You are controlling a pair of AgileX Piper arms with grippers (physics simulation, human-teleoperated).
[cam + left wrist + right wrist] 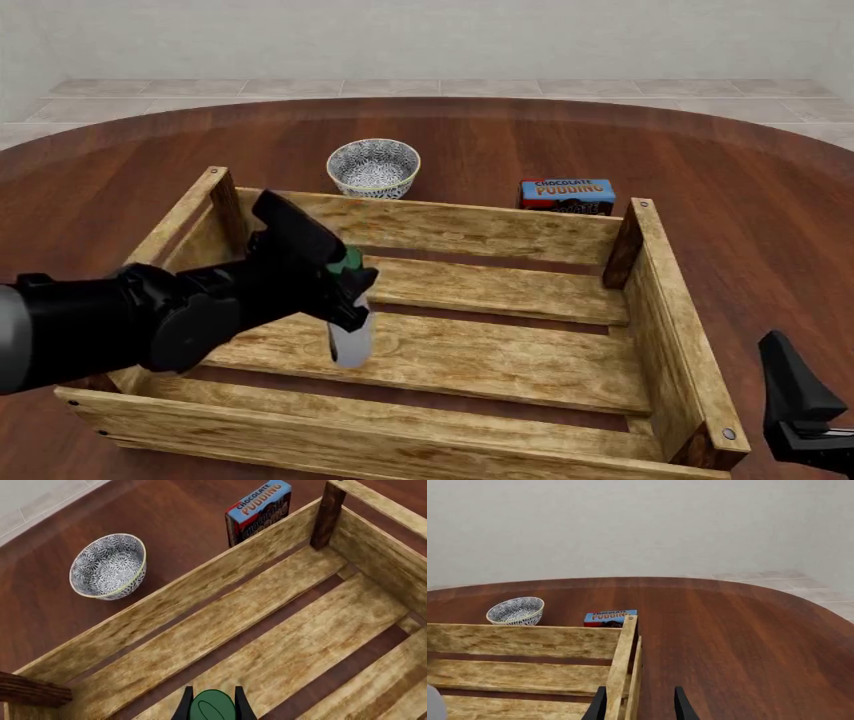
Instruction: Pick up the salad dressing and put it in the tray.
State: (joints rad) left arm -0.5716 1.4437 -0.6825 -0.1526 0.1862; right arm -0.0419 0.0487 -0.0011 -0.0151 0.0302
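While L end effector [350,285] grips salad dressing [351,338] by cap over tray [441,228], R end effector [638,703] sits released.

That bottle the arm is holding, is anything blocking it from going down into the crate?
Nothing visible. The left gripper holds the bottle over bare slats inside the crate.

We see a bare simulated room rather than any lived-in place: a round dark-wood counter [747,180] on a pale tiled floor [441,88] before a blank wall [640,525], set with a patterned bowl [374,166], a chocolate pudding box [567,195] and a slatted wooden crate [441,232], all rendered.
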